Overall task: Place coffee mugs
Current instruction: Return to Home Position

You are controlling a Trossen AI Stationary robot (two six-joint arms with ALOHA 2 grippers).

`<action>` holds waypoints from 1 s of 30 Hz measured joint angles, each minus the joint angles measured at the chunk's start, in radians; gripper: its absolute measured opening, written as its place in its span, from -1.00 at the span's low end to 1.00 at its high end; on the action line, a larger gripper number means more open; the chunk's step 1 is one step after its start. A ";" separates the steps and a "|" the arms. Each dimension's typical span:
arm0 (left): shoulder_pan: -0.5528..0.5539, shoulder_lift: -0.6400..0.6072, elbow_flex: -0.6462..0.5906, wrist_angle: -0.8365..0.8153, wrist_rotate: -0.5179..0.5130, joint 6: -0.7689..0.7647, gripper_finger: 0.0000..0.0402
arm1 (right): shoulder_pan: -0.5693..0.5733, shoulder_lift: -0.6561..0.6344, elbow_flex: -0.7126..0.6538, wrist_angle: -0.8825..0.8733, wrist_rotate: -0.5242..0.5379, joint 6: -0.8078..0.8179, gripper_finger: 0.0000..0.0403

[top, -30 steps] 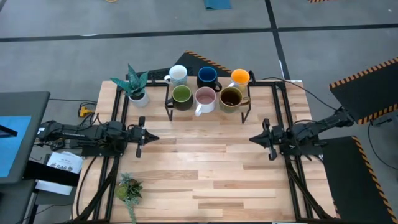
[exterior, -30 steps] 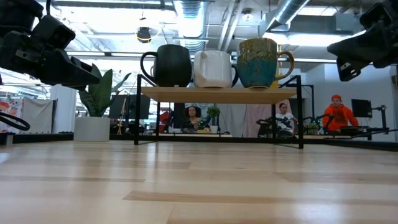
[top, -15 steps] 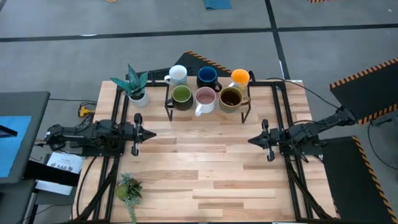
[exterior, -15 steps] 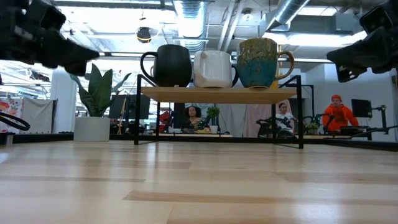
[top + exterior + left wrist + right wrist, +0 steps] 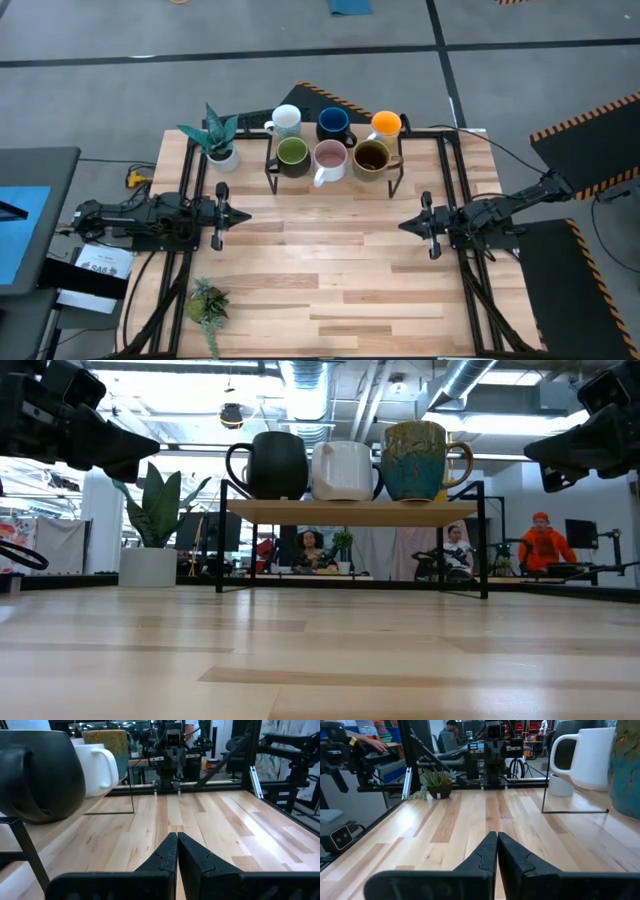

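Six coffee mugs stand upright in two rows on a black wire rack (image 5: 268, 168) with a wooden shelf (image 5: 350, 512), at the table's far middle. In the back row are white (image 5: 287, 120), dark blue (image 5: 333, 124) and orange (image 5: 386, 124). In the front row are green (image 5: 292, 155), pink (image 5: 329, 157) and brown (image 5: 371, 157). My left gripper (image 5: 246, 216) hovers shut and level near the table's left edge, pointing right. My right gripper (image 5: 403, 226) hovers shut and level near the right edge, pointing left. Both are well short of the rack and hold nothing.
A spiky plant in a white pot (image 5: 215, 138) stands left of the rack. A small succulent (image 5: 207, 303) sits near the front left corner. Bare wooden tabletop (image 5: 330, 270) lies between the grippers. People sit in the room behind the table (image 5: 545, 540).
My left gripper has tipped up from a downward slant to level and risen a little, staying shut. The mugs have not moved.
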 joint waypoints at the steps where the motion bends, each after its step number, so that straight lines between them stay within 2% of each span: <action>1: 0.000 0.000 0.000 0.000 0.000 0.000 -1.00 | 0.000 0.000 0.000 0.000 0.000 0.000 -0.79; 16: 0.000 0.000 0.000 0.000 0.000 0.000 -1.00 | -0.005 -0.032 0.000 0.000 0.003 0.001 -0.79; 21: 0.000 0.000 0.000 0.000 0.000 0.000 -1.00 | -0.072 -0.133 -0.001 0.001 0.003 0.001 -0.79; 30: 0.000 0.000 0.000 0.000 0.000 0.000 -1.00 | -0.222 -0.135 -0.001 0.033 0.006 0.003 -0.79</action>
